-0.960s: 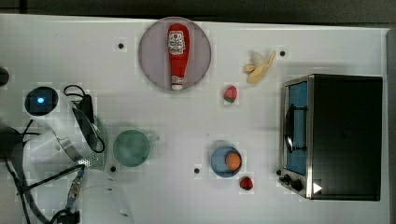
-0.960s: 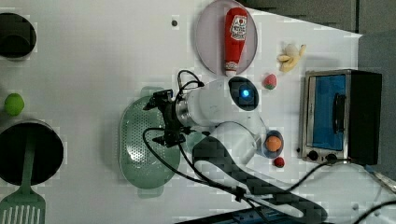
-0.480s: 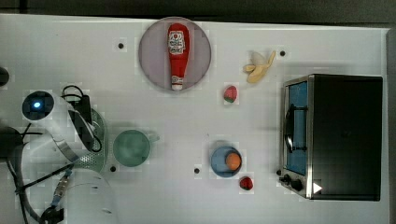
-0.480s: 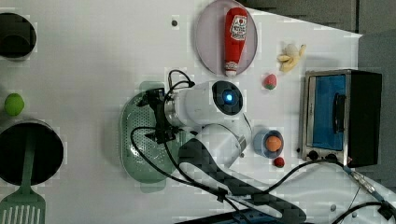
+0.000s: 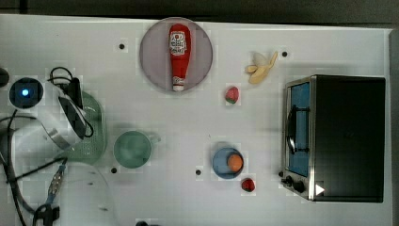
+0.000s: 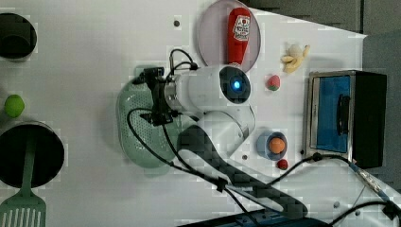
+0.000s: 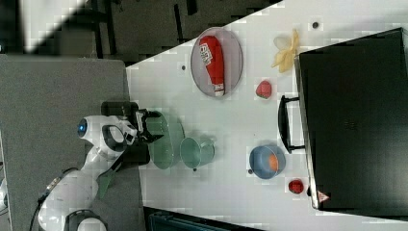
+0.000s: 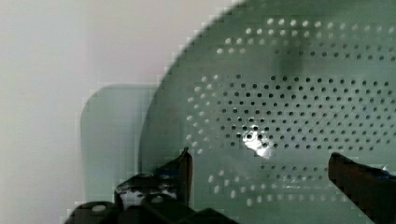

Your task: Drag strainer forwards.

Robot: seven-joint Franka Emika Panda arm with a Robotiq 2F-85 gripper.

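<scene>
The strainer [image 6: 142, 142] is a pale mint-green oval colander lying on the white table, partly under my arm. It also appears as the strainer [image 5: 94, 134] at the top view's left and the strainer [image 7: 166, 139] in the right view. My gripper [image 6: 153, 97] hangs over one end of its bowl. In the wrist view the gripper [image 8: 266, 172] is open, its dark fingertips [image 8: 184, 170] wide apart just above the holed bowl [image 8: 289, 102], with nothing between them. The strainer's flat handle tab [image 8: 112, 135] lies beside one fingertip.
A darker green cup [image 5: 133, 149] stands close beside the strainer. Farther off are a ketchup bottle [image 5: 179, 49] on a round plate, a banana [image 5: 261, 68], a blue bowl [image 5: 227, 162], two strawberries and a toaster oven [image 5: 339, 136]. Black pots and a spatula [image 6: 23, 208] sit at the left view's left.
My arm has swung toward the top view's left, uncovering more of the strainer. The strainer appears to have slid a little toward the left view's top. The gripper stays open.
</scene>
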